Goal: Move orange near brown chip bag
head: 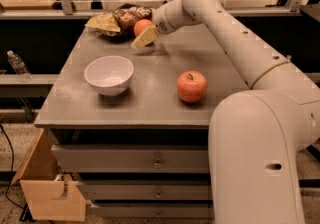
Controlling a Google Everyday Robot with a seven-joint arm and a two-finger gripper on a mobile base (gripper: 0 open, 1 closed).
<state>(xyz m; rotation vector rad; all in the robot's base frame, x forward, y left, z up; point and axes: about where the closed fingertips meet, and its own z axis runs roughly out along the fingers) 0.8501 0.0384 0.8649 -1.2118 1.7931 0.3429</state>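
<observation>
Camera view down across a grey table top with grey drawers beneath; right foreground filled by the bulky white robot body, cut off at the lower edge.

Partly hidden at the far left corner: a dark brown, glossy, wrinkled chip bag, overlapped on its left by a crumpled yellow-tan bag; in front of its right end, a small round orange fruit, just beside the brown bag, touching or not hard to say.

Lower right of the orange covered by the gripper, seen as a pale yellowish tip at the end of the long white arm reaching in from the right; low over the table, right against the fruit; spread, closed or clamped on the orange, cannot tell.

Pale printed marks on the brown bag, too blurred to read.

Nearer the camera: a round white bowl left of centre; to its right a reddish-pink apple with a stem, well apart from the orange.

Off the table at the left: a clear plastic bottle on a lower ledge; below it an open cardboard box on the floor.
</observation>
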